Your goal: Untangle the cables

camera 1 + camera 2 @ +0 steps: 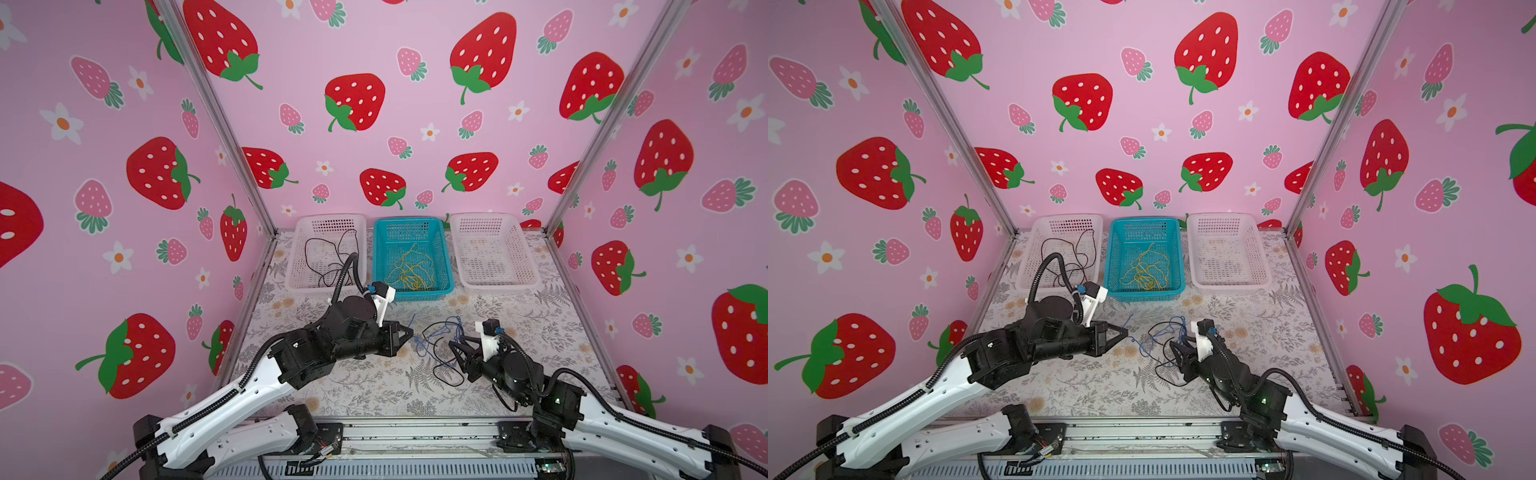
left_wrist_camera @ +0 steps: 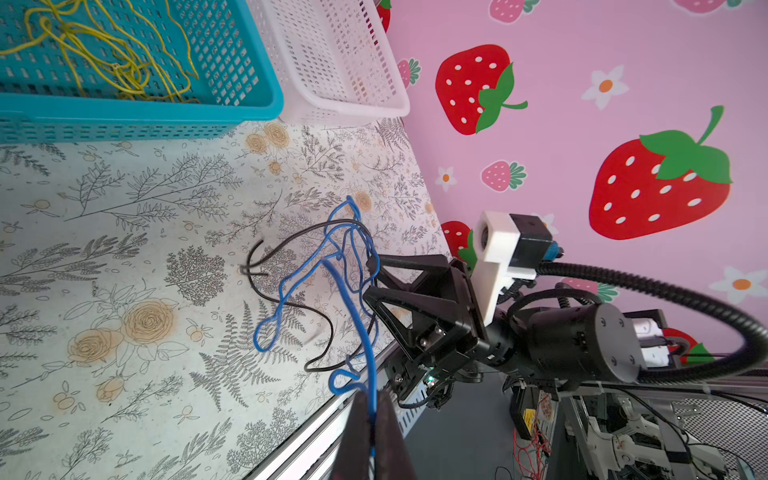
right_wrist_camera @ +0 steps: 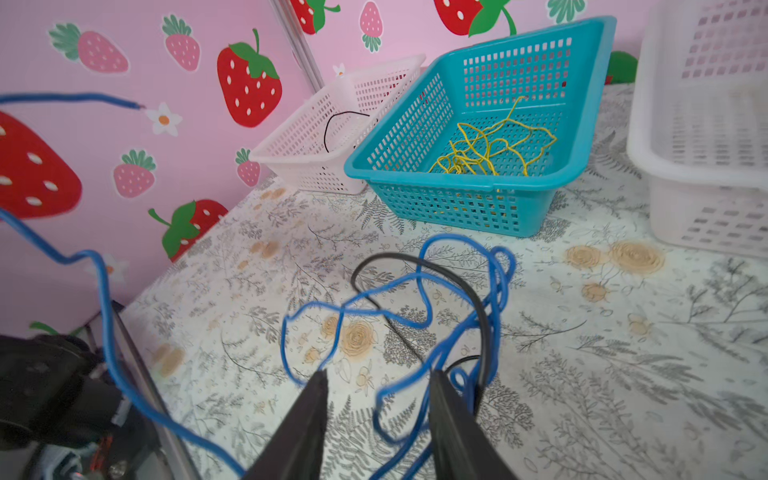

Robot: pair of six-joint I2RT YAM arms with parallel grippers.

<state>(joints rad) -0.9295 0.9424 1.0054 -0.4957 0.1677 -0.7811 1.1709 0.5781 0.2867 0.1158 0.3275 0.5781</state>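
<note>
A blue cable [image 1: 457, 330] [image 1: 1144, 347] and a black cable [image 1: 440, 374] [image 1: 1163, 374] lie tangled together on the floral table between the arms. My left gripper [image 1: 411, 331] [image 2: 372, 409] is shut on a strand of the blue cable [image 2: 282, 291], just left of the tangle. My right gripper [image 1: 453, 347] [image 3: 379, 376] stands open at the tangle's right side, with blue cable [image 3: 453, 237] loops lying between and around its fingers. The black cable [image 3: 390, 256] passes beside one finger. A yellow cable [image 1: 409, 272] lies in the blue basket, and another black cable [image 1: 328, 266] in the left white basket.
Three baskets stand in a row at the back: a white basket [image 1: 291, 282] on the left, a blue basket [image 1: 415, 296] in the middle and a white basket [image 1: 494, 286] on the right. Pink strawberry walls close in three sides. A metal rail runs along the front edge.
</note>
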